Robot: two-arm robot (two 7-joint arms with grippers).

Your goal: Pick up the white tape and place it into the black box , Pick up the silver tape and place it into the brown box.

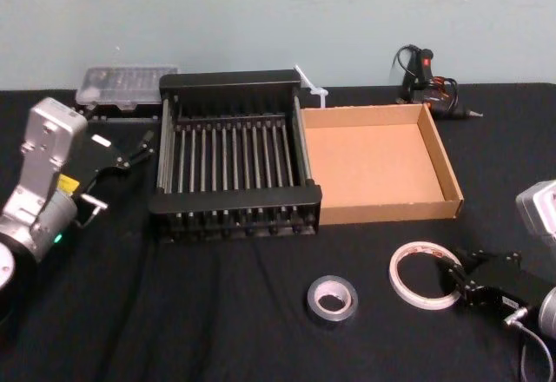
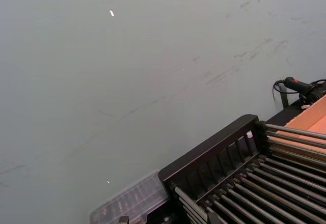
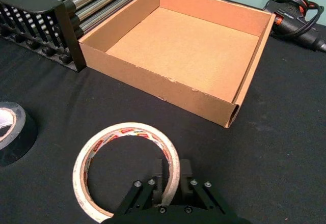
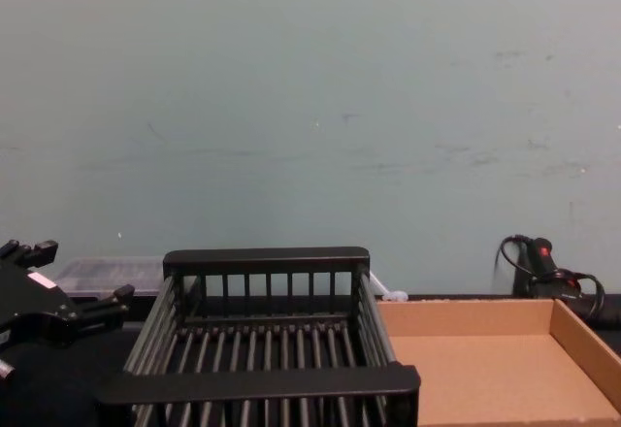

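Item, the white tape (image 1: 423, 275): a thin ring with red print on its inner core, recorded flat on the black cloth (image 1: 217, 312) at the near right of the table, in front of the brown box (image 1: 391, 211) and apart from it. The right gripper (image 3: 171, 172) was found at the roll's near rim, its fingers drawn in on the band, one inside the ring and one outside, with the wall pinched between them; no lift off the cloth could be made out. The silver tape (image 1: 332, 299) was noted to the left of the white roll, near it but not touching. The brown box was logged empty, and the black box (image 1: 234, 198), touching its left wall, likewise empty. The left gripper (image 1: 139, 149) was held above the table beside the black box's left rim, fingers parted and nothing carried. A hot glue gun (image 1: 426, 74) and a clear plastic case (image 1: 122, 82) were noted along the back edge. Hazards judged: the grip was taken on one spot of a thin band, so the roll could swing or slip once raised; the path to the black box passes over the brown box, where a low-hanging ring could be caught on the wall; a roll released on edge could be wedged between the crate's bars.
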